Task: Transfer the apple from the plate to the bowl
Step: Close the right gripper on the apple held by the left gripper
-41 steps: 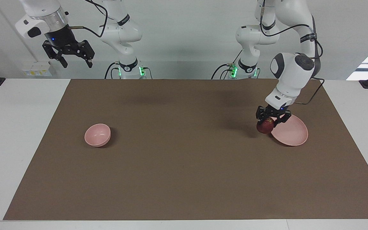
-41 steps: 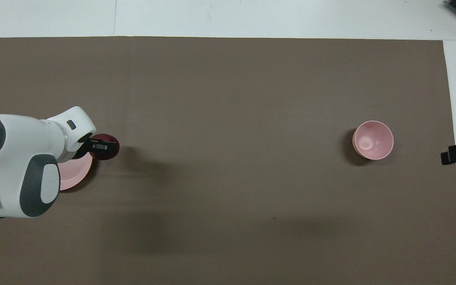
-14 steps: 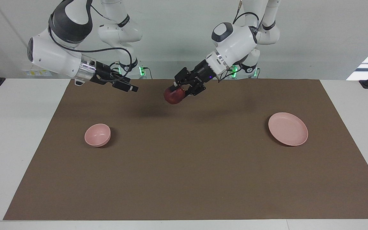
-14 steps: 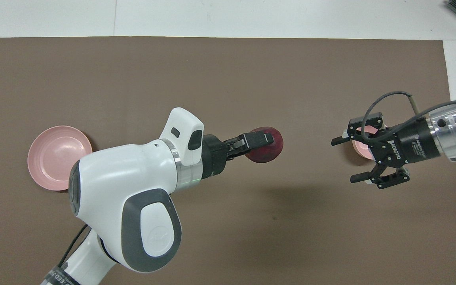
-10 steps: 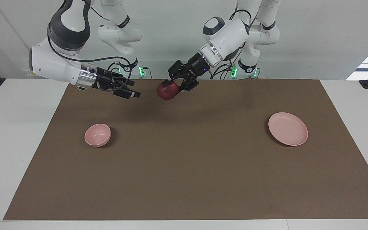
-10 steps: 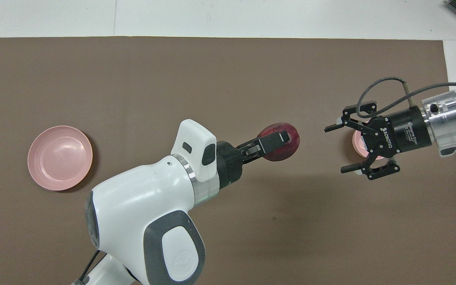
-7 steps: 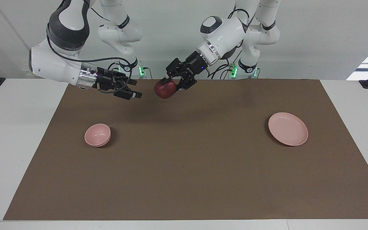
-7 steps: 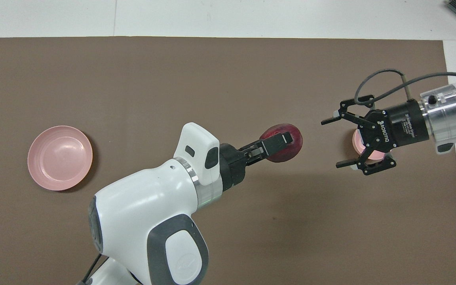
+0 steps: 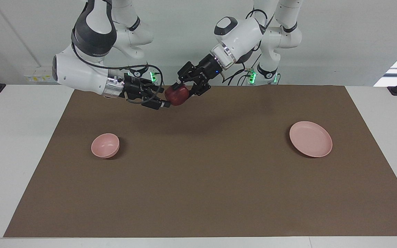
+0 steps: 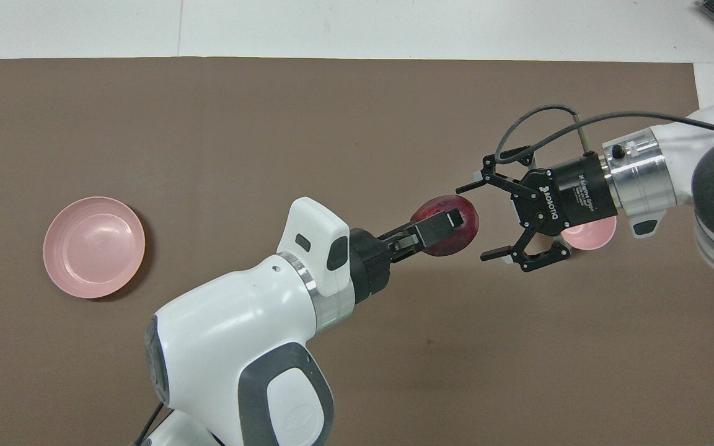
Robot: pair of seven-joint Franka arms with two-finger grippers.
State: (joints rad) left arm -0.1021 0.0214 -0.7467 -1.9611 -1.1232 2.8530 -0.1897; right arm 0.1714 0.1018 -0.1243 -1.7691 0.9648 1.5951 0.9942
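Apple (image 9: 176, 95): clamped in my left claw (image 9: 181, 89), up in the air over the brown mat (image 9: 198, 193), off the plate and clear of every surface.
Left claw: clenched on the apple; in the overhead view one finger (image 10: 440, 222) lies across the fruit's top, so the grip reads as firm.
Right claw (image 9: 160, 100): spread wide and holding nothing, its fingertips (image 10: 470, 185) just beside the apple and bracketing it from the bowl's end of the bench; I see no contact with the skin.
Plate (image 9: 311, 139): bare, flat on the mat toward my left arm's end of the bench.
Bowl (image 9: 105, 145): nothing in it, upright on the mat toward my right arm's end, well apart from the plate; from overhead my right wrist hides most of it.
Done: the apple is lifted off the plate and carried to about mid-bench.
Step in hand, my judgement: a claw-to-claw handover, since the bowl sits at the end my right arm serves.
Left to do: right claw closes on the apple, left claw lets go and backs off, right arm carries the fruit over the bowl and lowers it in.
Progress, my judgement: roughly half; pick complete, placement not begun.
Risk noted: glossy round skin; releasing before the right claw bites would drop the apple onto the mat.
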